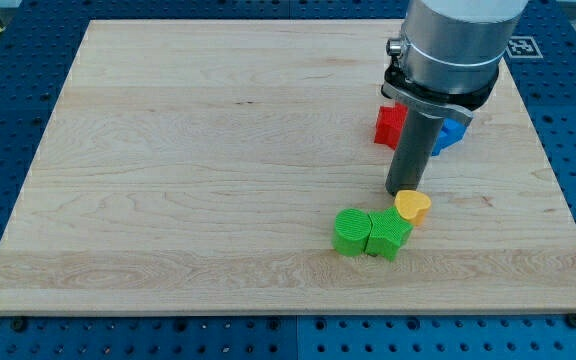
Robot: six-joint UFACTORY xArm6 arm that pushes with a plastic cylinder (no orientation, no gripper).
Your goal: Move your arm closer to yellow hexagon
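Observation:
My tip (402,192) rests on the board at the view's right of centre. It touches the upper left edge of a yellow block (414,206) that looks heart-shaped. No other yellow block shows, and the arm's body hides part of the board at the view's upper right. Two green blocks lie just below and to the left of the tip: a rounded one (350,231) and an angular one (389,235), touching each other. The angular one also touches the yellow block.
A red block (389,124) and a blue block (453,134) lie behind the rod at the view's upper right, partly hidden by it. The wooden board (188,170) sits on a blue perforated table.

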